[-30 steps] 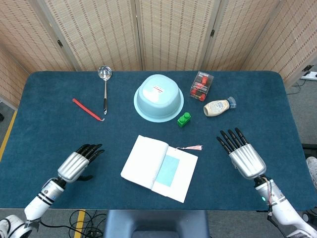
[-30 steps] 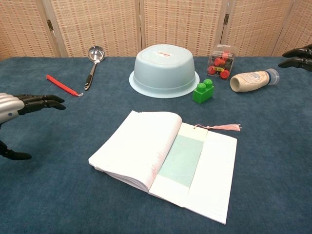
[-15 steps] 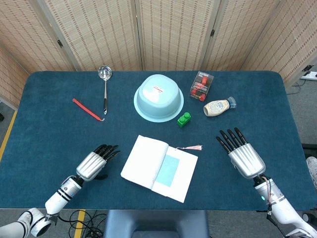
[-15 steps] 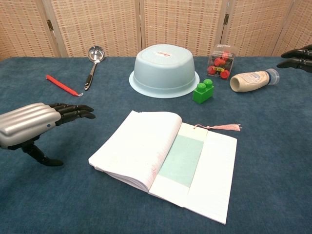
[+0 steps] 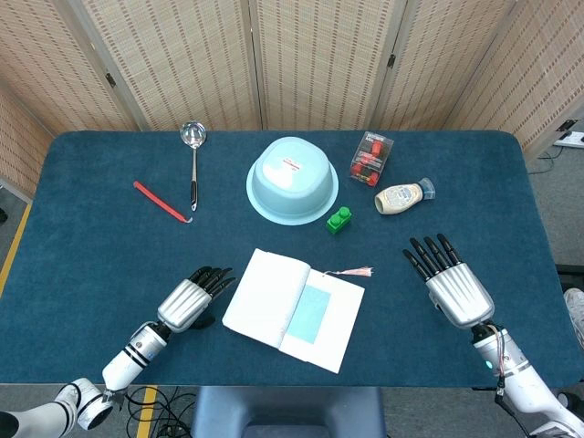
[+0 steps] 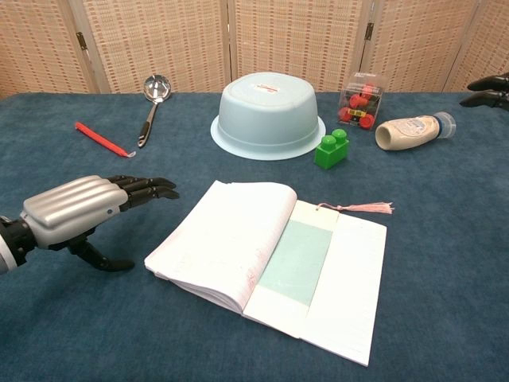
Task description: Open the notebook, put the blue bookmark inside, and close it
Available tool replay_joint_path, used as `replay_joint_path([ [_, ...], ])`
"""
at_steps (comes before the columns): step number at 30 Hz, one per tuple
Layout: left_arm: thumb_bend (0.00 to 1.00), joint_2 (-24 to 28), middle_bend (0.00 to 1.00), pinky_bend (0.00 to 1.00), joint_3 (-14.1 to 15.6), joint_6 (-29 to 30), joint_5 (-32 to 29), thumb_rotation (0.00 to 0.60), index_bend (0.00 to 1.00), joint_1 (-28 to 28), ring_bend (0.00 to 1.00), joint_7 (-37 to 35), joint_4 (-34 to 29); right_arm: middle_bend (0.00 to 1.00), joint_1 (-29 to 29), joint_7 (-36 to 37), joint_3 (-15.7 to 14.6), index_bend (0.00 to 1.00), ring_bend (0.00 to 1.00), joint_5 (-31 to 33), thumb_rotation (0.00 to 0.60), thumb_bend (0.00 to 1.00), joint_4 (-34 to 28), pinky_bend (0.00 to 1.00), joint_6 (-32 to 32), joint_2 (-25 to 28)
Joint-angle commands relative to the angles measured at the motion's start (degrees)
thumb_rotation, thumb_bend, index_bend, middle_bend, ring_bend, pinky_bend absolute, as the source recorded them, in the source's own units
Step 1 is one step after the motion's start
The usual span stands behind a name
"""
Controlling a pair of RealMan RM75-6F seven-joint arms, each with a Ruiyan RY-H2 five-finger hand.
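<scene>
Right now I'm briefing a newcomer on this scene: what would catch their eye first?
The open white notebook lies at the table's centre front, a pale blue bookmark with a pink tassel on its right page. The silver left hand hovers by its left edge, and an upturned light-blue bowl sits behind.

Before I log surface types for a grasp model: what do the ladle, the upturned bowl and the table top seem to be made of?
The ladle looks like polished metal, with a mirror-bright cup and a dark, possibly plastic handle. The upturned bowl looks like smooth pale blue plastic, with a uniform colour and soft sheen. The table top seems covered in dark blue fabric or felt, matte with a fine nap.
</scene>
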Motion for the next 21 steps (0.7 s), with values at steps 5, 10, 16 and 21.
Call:
replay_joint_path([
  [5,0.16,-1.06,0.08,0.17,0.71,-0.12,-0.07,0.600,0.11,-0.90,0.13,-0.52,0.35,0.00,-0.50,0.63,0.25,0.00,0.00,-0.16,0.600,0.22,0.10,0.00,0.22,0.22],
  [10,0.16,-1.80,0.08,0.17,1.20,-0.08,0.28,0.600,0.11,-1.79,0.13,-1.52,0.22,0.00,-0.82,1.06,0.41,0.00,0.00,-0.33,0.600,0.22,0.24,0.00,0.38,0.24],
  [16,0.16,-3.30,0.08,0.17,1.04,0.02,-0.04,0.600,0.11,-2.73,0.13,-2.89,0.87,0.00,-1.12,1.60,0.67,0.00,0.00,-0.42,0.600,0.22,0.37,0.00,0.48,0.27],
  [21,0.16,-4.42,0.08,0.17,0.94,0.80,-0.33,0.600,0.11,-3.07,0.13,-4.44,1.56,0.00,-1.36,2.22,0.95,0.00,0.00,-0.30,0.600,0.22,0.77,0.00,0.54,0.13],
])
